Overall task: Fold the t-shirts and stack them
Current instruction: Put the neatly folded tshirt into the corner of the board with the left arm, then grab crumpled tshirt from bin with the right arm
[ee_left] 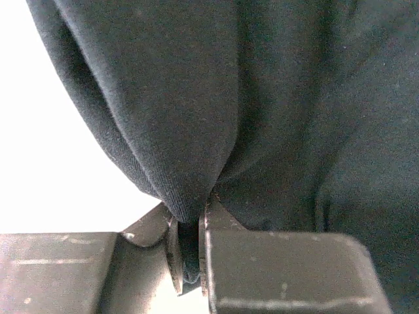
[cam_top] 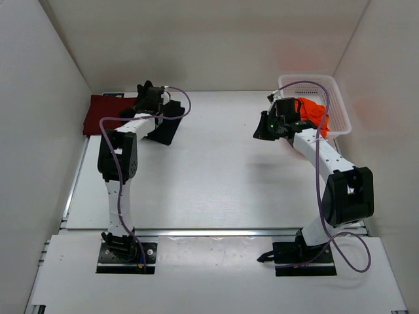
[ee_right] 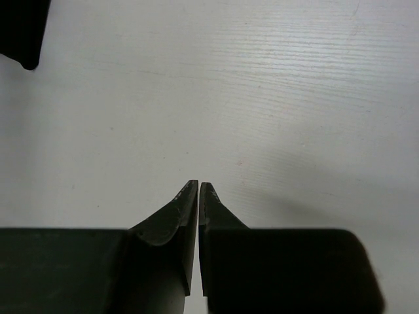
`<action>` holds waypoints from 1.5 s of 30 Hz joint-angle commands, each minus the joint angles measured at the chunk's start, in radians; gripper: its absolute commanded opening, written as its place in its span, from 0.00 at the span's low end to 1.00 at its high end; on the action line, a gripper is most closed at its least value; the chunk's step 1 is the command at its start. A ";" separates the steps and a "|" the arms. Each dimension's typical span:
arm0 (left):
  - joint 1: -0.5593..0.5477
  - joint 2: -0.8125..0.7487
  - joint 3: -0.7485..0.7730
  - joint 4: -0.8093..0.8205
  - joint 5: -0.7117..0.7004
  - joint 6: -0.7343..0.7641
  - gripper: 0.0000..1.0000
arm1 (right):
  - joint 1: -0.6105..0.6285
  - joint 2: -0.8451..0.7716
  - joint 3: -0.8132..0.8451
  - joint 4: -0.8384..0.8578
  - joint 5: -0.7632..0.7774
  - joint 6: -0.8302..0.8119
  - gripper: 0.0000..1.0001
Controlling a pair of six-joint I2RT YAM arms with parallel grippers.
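Note:
The black t-shirt [cam_top: 168, 125] lies bunched at the back left of the table. Its dark cloth [ee_left: 262, 98] fills the left wrist view. My left gripper [cam_top: 150, 98] is over it, and a fold of the black cloth is pinched between its fingers [ee_left: 190, 226]. The maroon t-shirt [cam_top: 99, 114] lies flat just left of it, by the left wall. The orange t-shirt [cam_top: 313, 111] sits crumpled in the white mesh basket [cam_top: 334, 95] at the back right. Left of the basket my right gripper [cam_top: 261, 133] hangs over bare table, its fingertips [ee_right: 198, 186] shut on nothing.
The table [cam_top: 209, 176] is white, with walls close on the left, back and right. The right arm's forearm [cam_top: 317, 154] runs along the right side, below the basket. A dark shape [ee_right: 23, 33] shows at the top left corner of the right wrist view.

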 commanded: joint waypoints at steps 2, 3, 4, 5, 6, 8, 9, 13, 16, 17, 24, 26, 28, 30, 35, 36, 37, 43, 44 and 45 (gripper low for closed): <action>0.041 -0.198 -0.051 0.218 -0.135 0.082 0.00 | 0.011 -0.037 -0.001 0.036 0.014 -0.004 0.02; 0.049 -0.206 -0.060 0.227 -0.138 0.085 0.00 | 0.016 -0.031 0.005 0.030 0.014 -0.005 0.02; 0.053 -0.215 -0.069 0.235 -0.141 0.080 0.00 | 0.008 -0.029 0.012 0.020 0.014 -0.004 0.03; 0.061 -0.218 -0.068 0.230 -0.135 0.082 0.00 | 0.008 -0.025 0.019 0.023 0.008 -0.005 0.02; 0.070 -0.216 -0.069 0.236 -0.140 0.086 0.00 | 0.009 -0.017 0.034 0.013 0.011 -0.011 0.02; 0.090 -0.219 -0.085 0.287 -0.150 0.122 0.00 | 0.011 -0.006 0.057 0.004 0.008 -0.017 0.02; 0.101 -0.222 -0.092 0.290 -0.149 0.123 0.00 | 0.023 0.003 0.077 -0.002 0.008 -0.019 0.02; 0.151 -0.213 -0.077 0.246 -0.112 0.068 0.00 | 0.040 0.044 0.129 -0.020 0.013 -0.025 0.02; 0.188 -0.177 -0.085 0.229 -0.100 0.030 0.00 | 0.062 0.067 0.167 -0.028 0.011 -0.027 0.02; 0.216 -0.155 -0.065 0.191 -0.097 -0.002 0.00 | 0.060 0.075 0.180 -0.034 0.019 -0.028 0.02; 0.305 -0.005 0.139 -0.035 -0.101 -0.185 0.00 | 0.089 0.110 0.236 -0.072 0.013 -0.030 0.02; 0.317 0.023 0.165 -0.027 -0.133 -0.197 0.02 | 0.095 0.106 0.249 -0.082 0.011 -0.025 0.02; 0.331 0.034 0.170 0.002 -0.164 -0.170 0.20 | 0.092 0.104 0.250 -0.083 0.004 -0.027 0.02; 0.323 0.023 0.153 0.025 -0.181 -0.165 0.76 | 0.098 0.099 0.240 -0.082 0.002 -0.019 0.02; 0.285 -0.093 -0.021 0.233 -0.206 -0.084 0.99 | 0.105 0.079 0.249 -0.099 0.003 -0.025 0.02; 0.277 -0.119 -0.060 0.261 -0.218 -0.067 0.99 | 0.106 0.076 0.256 -0.106 0.013 -0.028 0.03; 0.276 -0.136 -0.083 0.290 -0.221 -0.047 0.98 | 0.106 0.072 0.269 -0.123 0.010 -0.031 0.02; 0.270 -0.187 0.049 -0.071 -0.100 -0.254 0.99 | 0.086 0.026 0.336 -0.233 0.123 -0.097 0.08; 0.260 -0.216 0.063 -0.169 -0.068 -0.324 0.99 | 0.066 0.009 0.350 -0.269 0.179 -0.111 0.08; 0.248 -0.235 0.070 -0.275 0.008 -0.391 0.99 | 0.057 0.003 0.377 -0.283 0.235 -0.140 0.10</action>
